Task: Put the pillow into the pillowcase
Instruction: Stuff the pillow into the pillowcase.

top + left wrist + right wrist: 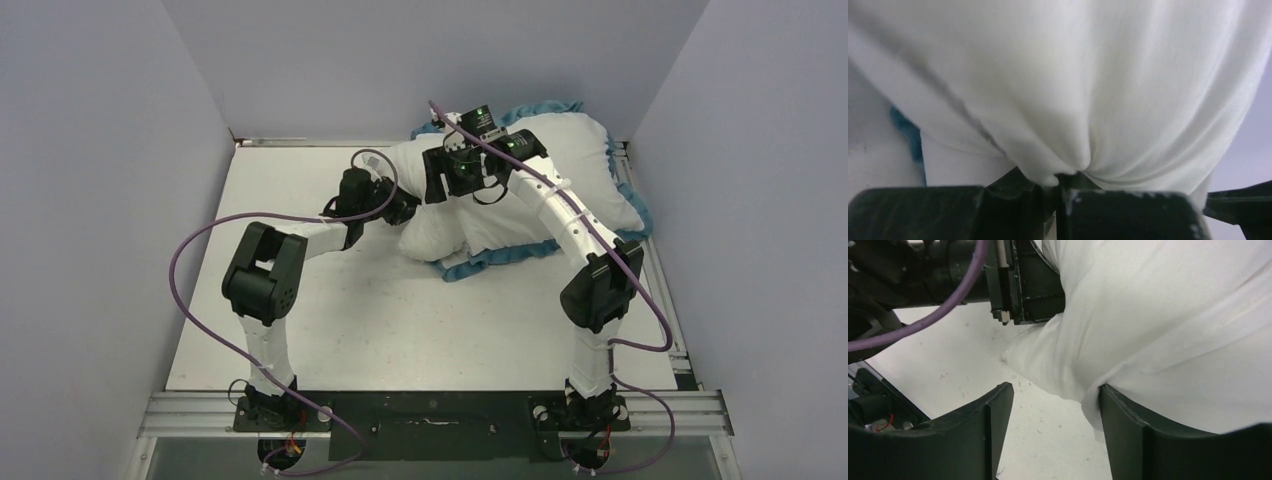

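pale walls (100, 150) round my white table (400, 330), my left gripper (1058, 182) pinched tight on a bunch of the pillow (580, 160), right gripper (1055, 395) partway open, one finger brushing it, pillow lying far right on the blue-edged pillowcase (490, 262)

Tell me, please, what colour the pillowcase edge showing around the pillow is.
Blue: the pillowcase edge shows best in the top external view.
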{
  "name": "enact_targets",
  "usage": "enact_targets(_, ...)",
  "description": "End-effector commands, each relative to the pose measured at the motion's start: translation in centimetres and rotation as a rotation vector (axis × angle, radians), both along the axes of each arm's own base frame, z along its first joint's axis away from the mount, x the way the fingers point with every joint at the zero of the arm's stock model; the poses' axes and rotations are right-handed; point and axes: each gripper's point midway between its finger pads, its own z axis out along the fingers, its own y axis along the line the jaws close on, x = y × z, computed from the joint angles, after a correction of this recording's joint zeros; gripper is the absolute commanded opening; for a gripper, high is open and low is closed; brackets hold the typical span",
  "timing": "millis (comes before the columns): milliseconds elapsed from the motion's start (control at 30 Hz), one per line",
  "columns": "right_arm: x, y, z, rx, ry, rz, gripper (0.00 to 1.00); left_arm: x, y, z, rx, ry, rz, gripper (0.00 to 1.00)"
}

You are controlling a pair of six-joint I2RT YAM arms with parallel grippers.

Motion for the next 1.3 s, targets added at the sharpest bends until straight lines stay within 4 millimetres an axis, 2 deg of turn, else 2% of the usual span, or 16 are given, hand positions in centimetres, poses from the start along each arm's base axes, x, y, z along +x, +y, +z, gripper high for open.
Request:
enact_targets(0,-1.4,-0.8,1.2,-0.076,-0.035,-0.007,0.70,0.7,-1.7,2.0,-0.065,-0.052,-0.001,0.00)
enact_targets(67,-1.0,-1.4,0.2,-0.129,-0.032,-0.034,0.79,0.5,-2.1,2.4,-0.083,-0.057,-0.010,0.01)
enact_targets(167,-0.4,-1.8,-1.3,-0.182,-0.037,-0.061,0.84,0.3,-2.7,3.1,-0.093,-0.070,-0.026,0.01)
enact_targets(400,2.5,-2.6,-5.7,-0.311,-0.050,-0.139,0.88,-0.9,-4.2,6.0,-0.199,-0.126,-0.072,0.01)
enact_targets(567,4.2,-5.1,-9.3,-0.475,-0.076,-0.213,0.87,-1.5,-4.7,9.2,-0.281,-0.197,-0.093,0.01)
enact_targets(600,4.4,-5.4,-9.8,-0.494,-0.080,-0.222,0.83,-1.6,-4.7,9.9,-0.287,-0.215,-0.095,0.01)
enact_targets(633,4.5,-5.6,-10.1,-0.498,-0.081,-0.224,0.75,-1.7,-4.8,10.5,-0.288,-0.240,-0.103,0.01)
enact_targets(700,4.8,-5.6,-10.2,-0.472,-0.073,-0.218,0.39,-1.9,-5.0,11.8,-0.285,-0.289,-0.118,0.03)
enact_targets(733,4.9,-5.5,-9.8,-0.447,-0.072,-0.214,0.19,-2.1,-5.0,12.4,-0.282,-0.310,-0.125,0.05)
enact_targets(767,5.1,-5.5,-9.2,-0.415,-0.074,-0.218,0.07,-2.2,-5.0,12.8,-0.279,-0.328,-0.132,0.08)
enact_targets(833,5.6,-5.5,-7.3,-0.310,-0.076,-0.230,0.05,-2.4,-4.6,13.3,-0.268,-0.351,-0.138,0.16)
enact_targets(933,6.1,-6.1,-4.2,-0.091,-0.044,-0.247,0.05,-1.9,-2.1,13.1,-0.207,-0.342,-0.091,0.45)
enact_targets(1000,5.9,-6.5,-2.5,0.039,-0.020,-0.252,0.05,-1.5,0.6,13.3,-0.154,-0.367,-0.025,0.53)
enact_targets(1133,5.4,-7.4,-0.1,0.227,0.025,-0.242,0.05,-1.3,7.8,14.3,-0.029,-0.417,0.138,0.67)
enact_targets(1200,5.2,-6.8,1.9,0.338,0.017,-0.216,0.05,-1.4,10.7,13.2,0.038,-0.367,0.187,0.72)
enact_targets(1267,4.8,-6.2,3.8,0.427,0.013,-0.170,0.05,-1.6,12.8,11.1,0.094,-0.284,0.209,0.73)
